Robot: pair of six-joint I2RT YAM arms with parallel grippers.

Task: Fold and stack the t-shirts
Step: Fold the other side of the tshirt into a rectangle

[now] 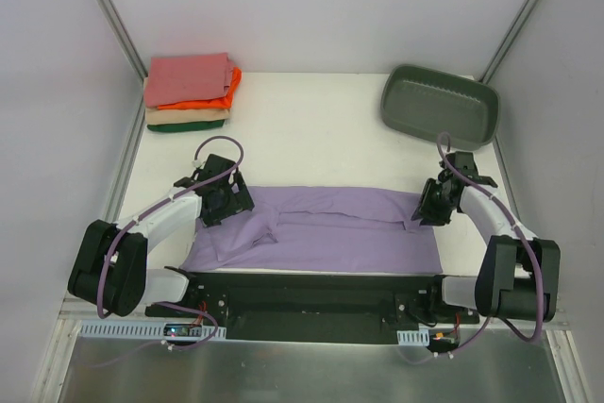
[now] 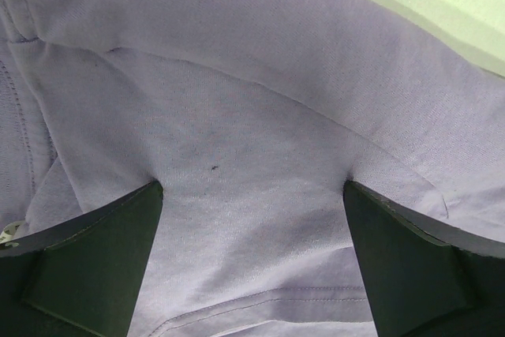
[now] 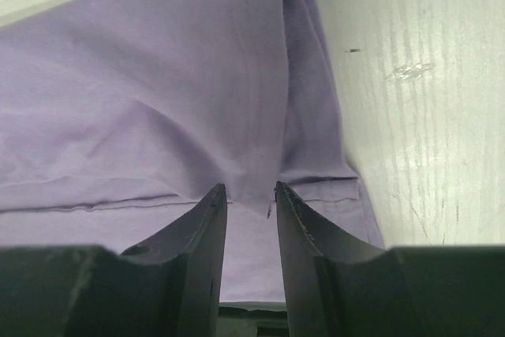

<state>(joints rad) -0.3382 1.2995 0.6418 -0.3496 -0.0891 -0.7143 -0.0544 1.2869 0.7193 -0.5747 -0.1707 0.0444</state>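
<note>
The lavender t-shirt lies spread in a long band across the near part of the table, with its upper edge folded over. My left gripper stands open at the shirt's left end. Its fingers are set wide apart on the lavender cloth, with nothing held. My right gripper is at the shirt's far right corner. Its jaws are close together over a raised ridge of the hem, and the cloth lies loose below the tips. A stack of folded t-shirts, salmon-pink on top, sits at the back left.
A grey-green plastic tub stands at the back right corner. The white table shows bare between the stack and the tub. Frame posts rise at the back corners, and the arms' bases line the near edge.
</note>
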